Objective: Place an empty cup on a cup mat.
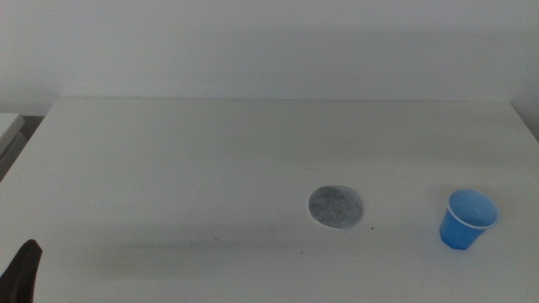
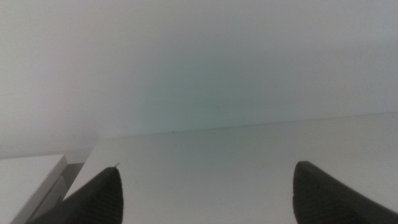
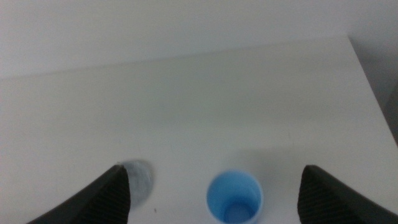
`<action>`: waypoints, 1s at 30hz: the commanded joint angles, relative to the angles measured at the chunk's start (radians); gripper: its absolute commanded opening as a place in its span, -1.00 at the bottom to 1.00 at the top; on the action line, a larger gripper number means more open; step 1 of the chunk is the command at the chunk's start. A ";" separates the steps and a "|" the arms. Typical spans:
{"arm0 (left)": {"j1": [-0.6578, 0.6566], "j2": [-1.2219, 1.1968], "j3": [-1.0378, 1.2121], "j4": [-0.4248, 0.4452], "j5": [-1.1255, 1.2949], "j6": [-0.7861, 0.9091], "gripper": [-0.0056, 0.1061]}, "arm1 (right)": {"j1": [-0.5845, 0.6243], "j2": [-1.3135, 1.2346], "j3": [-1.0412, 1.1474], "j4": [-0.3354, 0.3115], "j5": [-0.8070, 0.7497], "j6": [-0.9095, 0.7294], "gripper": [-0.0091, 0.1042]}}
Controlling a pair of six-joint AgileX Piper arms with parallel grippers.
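While the left arm waits at the near edge of the scene, the right tool [image 3: 211, 199] moves above the white desk [image 1: 210, 160] with its two dark jaws spread wide and nothing between them. Its wrist view shows the small bright blue tapered cup [image 3: 234, 198] standing upright and empty between the jaws, touching neither of them. Beside one jaw in that same view, part of the flat round mottled grey cup mat [image 3: 139, 179] shows, half hidden behind the jaw's tip.

The left tool [image 2: 208, 193] is likewise spread wide and empty, and its wrist view shows only bare desk surface and a pale wall beyond. In the middle view, just one dark tip of this tool [image 1: 21, 271] appears, in the lower left corner of the frame.

In the middle view, the cup [image 1: 467, 219] stands on the desk at the lower right of the frame, mouth up. The cup mat [image 1: 337, 208] lies flat on the desk just right of the frame's centre, to the left of the cup and clearly apart from it.
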 commanded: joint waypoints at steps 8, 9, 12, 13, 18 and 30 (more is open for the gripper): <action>-0.003 -0.004 0.000 -0.007 -0.005 -0.003 0.78 | -0.009 0.049 -0.091 0.000 0.009 0.000 0.80; -0.003 -0.004 0.000 -0.007 -0.005 -0.003 0.78 | -0.009 0.049 -0.091 0.000 0.021 0.005 0.80; -0.003 -0.004 0.000 -0.007 -0.005 -0.003 0.78 | -0.009 0.055 -0.091 0.000 0.063 0.046 0.80; -0.003 -0.004 0.000 -0.007 -0.005 -0.003 0.78 | -0.009 0.063 -0.093 0.000 0.074 0.062 0.80; -0.003 -0.004 0.000 -0.007 -0.005 -0.003 0.78 | -0.009 0.221 -0.165 0.002 0.221 0.105 0.80; -0.003 -0.004 0.000 -0.007 -0.005 -0.003 0.78 | -0.009 0.671 -0.227 -0.039 0.220 0.109 0.80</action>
